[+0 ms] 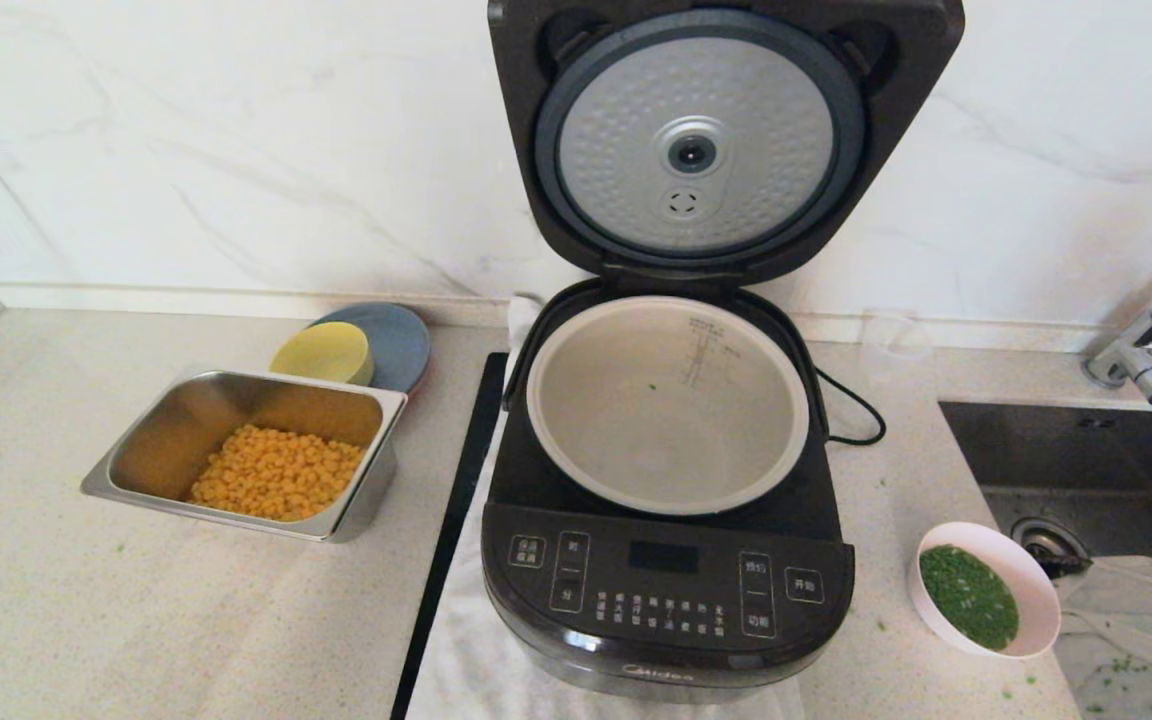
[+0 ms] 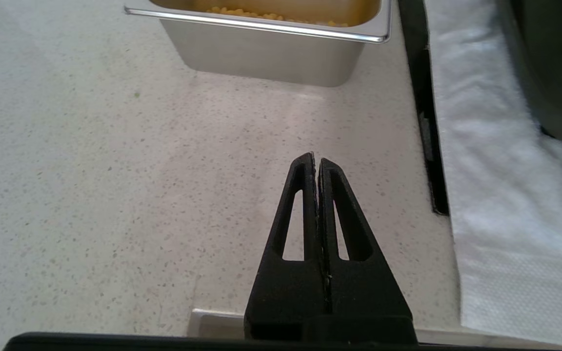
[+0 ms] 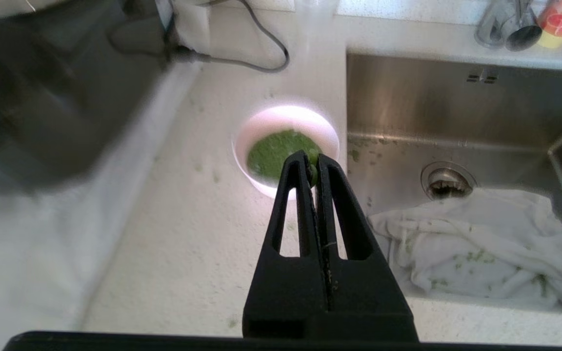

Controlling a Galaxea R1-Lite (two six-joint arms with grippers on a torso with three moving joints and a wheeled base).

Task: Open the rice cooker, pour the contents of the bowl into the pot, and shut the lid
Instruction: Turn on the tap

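While both pairs of jaws are pressed together on nothing, we see the right gripper [image 3: 312,161] hanging above the counter [image 3: 188,234] with the bowl [image 3: 286,122] just ahead of its fingertips, the tips overlapping the bowl's near rim in the right wrist view. The bowl stands upright on the counter and holds the chopped greens [image 3: 273,153], a flat bright green heap. Beside the bowl, off to one side of the jaws, lies the sink [image 3: 447,97], with a crumpled white cloth [image 3: 471,243] in it flecked with green bits, near the drain.

The left gripper [image 2: 316,161] hovers over bare speckled counter, well short of the steel tray [image 2: 271,53] ahead of it. To one side of these jaws a black strip [image 2: 420,107] edges a white towel [image 2: 505,195].

Farther out, in the head view, the rice cooker [image 1: 666,590] sits on the towel between tray and bowl. Its lid [image 1: 721,140] stands fully open, the dimpled silver plate facing us. The pot [image 1: 576,400] sits in the cooker body, nearly bare, with one green speck inside. Neither gripper shows in this view. The tray holds corn [image 1: 276,472], and behind it a yellow bowl [image 1: 323,353] rests on a blue plate [image 1: 398,340]
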